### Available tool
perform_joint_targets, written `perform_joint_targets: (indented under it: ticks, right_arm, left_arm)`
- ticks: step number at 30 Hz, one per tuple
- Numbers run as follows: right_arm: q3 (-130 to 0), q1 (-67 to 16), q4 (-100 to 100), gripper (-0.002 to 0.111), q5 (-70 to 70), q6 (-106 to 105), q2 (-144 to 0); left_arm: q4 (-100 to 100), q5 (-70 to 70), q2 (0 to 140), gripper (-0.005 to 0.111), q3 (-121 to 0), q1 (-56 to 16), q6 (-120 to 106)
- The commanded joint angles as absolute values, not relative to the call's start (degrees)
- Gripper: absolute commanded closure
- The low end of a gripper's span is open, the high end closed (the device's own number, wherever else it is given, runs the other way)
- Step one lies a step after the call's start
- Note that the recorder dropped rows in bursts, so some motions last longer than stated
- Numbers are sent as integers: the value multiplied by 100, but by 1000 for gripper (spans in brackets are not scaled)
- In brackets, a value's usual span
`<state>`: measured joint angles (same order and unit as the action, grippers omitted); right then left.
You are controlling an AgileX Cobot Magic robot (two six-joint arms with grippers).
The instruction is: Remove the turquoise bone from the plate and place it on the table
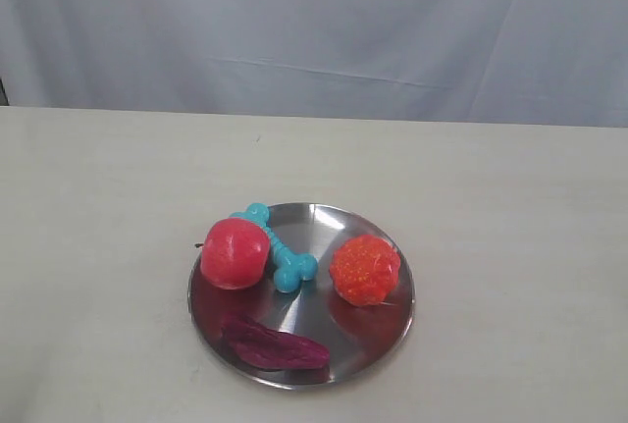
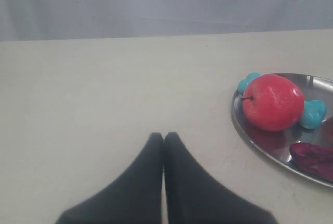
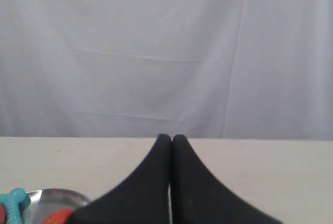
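The turquoise bone (image 1: pixel 278 247) lies on the silver plate (image 1: pixel 388 330), slanted, its far end behind a red apple (image 1: pixel 235 253). The left wrist view shows both of its ends (image 2: pixel 312 114) poking out from behind the apple (image 2: pixel 273 102) on the plate (image 2: pixel 260 143). My left gripper (image 2: pixel 164 137) is shut and empty over bare table (image 1: pixel 108 207), apart from the plate. My right gripper (image 3: pixel 171 139) is shut and empty too; one knob of the bone (image 3: pixel 13 201) and the plate rim (image 3: pixel 57 195) show at the edge of its view. Neither gripper appears in the exterior view.
On the plate also sit an orange bumpy ball (image 1: pixel 365 269) and a dark purple-red flat piece (image 1: pixel 275 346). A pale grey cloth backdrop (image 1: pixel 314 30) hangs behind the table's far edge.
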<state>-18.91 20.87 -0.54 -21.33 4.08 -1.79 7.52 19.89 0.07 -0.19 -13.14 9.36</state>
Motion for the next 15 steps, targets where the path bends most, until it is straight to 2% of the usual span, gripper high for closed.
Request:
perform_joint_targets:
  ticks: [1, 5, 8, 15]
  right_arm:
    - [-2049, 2105, -301, 109, -2607, 875, -649]
    - [-2937, 2025, -360, 109, -3859, 742, -1711]
    - [-3534, 1632, -395, 109, -4173, 468, -2427]
    - [-5014, -205, 540, 109, -4486, 854, -4827]
  left_arm:
    - [753, 1985, 0, 107, 0, -1330, 944]
    - [753, 1985, 0, 107, 0, -1330, 944]
    - [753, 1985, 0, 107, 0, -1330, 944]
    - [753, 1985, 0, 107, 0, -1330, 944]
